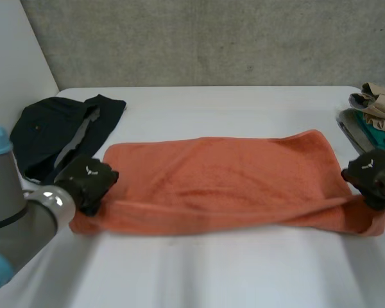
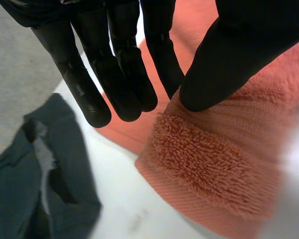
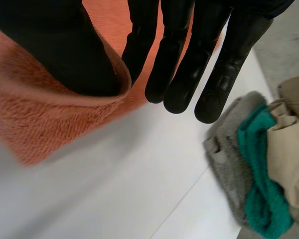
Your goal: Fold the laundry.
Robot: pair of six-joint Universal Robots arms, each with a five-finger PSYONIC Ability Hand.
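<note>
The orange towel (image 1: 224, 179) lies flat on the white table (image 1: 212, 269) with its long axis running from one arm across to the other, so each hand has one short end and neither needs to reach. The left hand (image 1: 86, 183) sits at the near corner of its end and the right hand (image 1: 370, 174) at the near corner opposite. Between them the near long edge stands up as a soft rolled ridge. In both wrist views the cloth passes between the thumb and the straight fingers (image 2: 114, 74), a light pinch and not a clenched fist. At the right corner the terry curls up around the thumb. From both pairs of fingertips the rest of the towel stretches towards the table's far side, so the fold looks set to carry this edge across the short axis. The towel is thick looped terry with a flat woven band near the hem, limp and likely to sag in the middle. A dark garment (image 1: 58, 131) lies crumpled just beside the left end, and a pile of grey, teal and beige cloths (image 1: 375, 115) sits near the right.
</note>
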